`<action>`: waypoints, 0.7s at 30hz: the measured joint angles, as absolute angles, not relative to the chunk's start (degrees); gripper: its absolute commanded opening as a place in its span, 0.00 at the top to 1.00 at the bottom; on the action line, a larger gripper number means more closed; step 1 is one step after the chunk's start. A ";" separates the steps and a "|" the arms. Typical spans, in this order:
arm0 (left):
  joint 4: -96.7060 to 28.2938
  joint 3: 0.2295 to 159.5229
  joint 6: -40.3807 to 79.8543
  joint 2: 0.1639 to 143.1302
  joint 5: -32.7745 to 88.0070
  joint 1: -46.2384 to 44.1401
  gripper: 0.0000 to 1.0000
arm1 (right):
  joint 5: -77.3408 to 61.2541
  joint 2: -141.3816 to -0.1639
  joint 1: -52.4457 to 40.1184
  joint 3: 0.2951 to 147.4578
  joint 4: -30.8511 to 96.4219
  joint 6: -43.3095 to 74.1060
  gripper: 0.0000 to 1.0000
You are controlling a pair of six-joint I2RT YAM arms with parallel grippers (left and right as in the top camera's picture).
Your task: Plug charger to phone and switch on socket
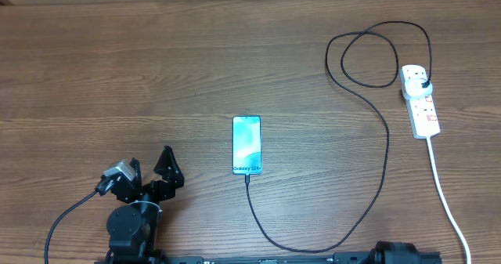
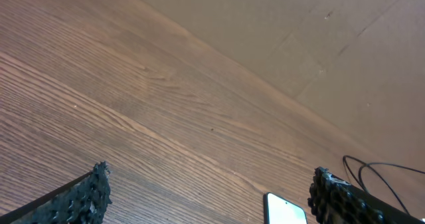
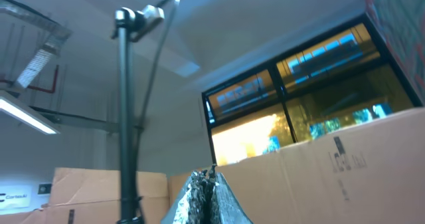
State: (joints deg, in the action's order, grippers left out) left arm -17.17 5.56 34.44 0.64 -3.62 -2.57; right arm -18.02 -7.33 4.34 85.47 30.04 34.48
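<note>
The phone (image 1: 246,145) lies face up mid-table, its teal and white screen reading "Galaxy S24". The charger cable (image 1: 376,186) runs from the phone's near end, loops right and back to a black plug (image 1: 423,84) seated in the white socket strip (image 1: 419,99) at the right. My left gripper (image 1: 150,170) is open and empty, left of the phone near the front edge. In the left wrist view the phone's corner (image 2: 285,211) shows between its fingers (image 2: 209,194). My right gripper (image 3: 211,191) is shut, empty, pointing up at the room; only its base (image 1: 403,254) shows overhead.
The strip's thick white cord (image 1: 448,201) runs down to the front right edge. Cardboard walls (image 2: 299,44) stand behind the table. A black stand pole (image 3: 126,117) rises in the right wrist view.
</note>
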 measured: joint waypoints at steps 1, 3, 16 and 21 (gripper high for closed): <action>-17.15 5.56 34.44 0.64 -3.62 -2.57 0.00 | -18.00 -6.52 4.34 85.43 30.02 34.50 0.95; -17.17 5.56 34.44 0.64 -3.62 -2.57 0.01 | -17.74 -5.28 4.34 85.43 30.00 34.50 0.95; -17.17 5.56 34.44 0.64 -3.62 -2.57 0.00 | -17.52 -0.89 3.90 85.54 29.98 34.44 0.93; -17.17 5.56 34.44 0.64 -3.62 -2.57 0.00 | -17.45 -0.89 2.72 85.54 30.06 34.30 0.83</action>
State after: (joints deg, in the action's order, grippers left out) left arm -17.17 5.56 34.44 0.64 -3.62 -2.57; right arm -17.45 -0.89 2.72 85.54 30.06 34.30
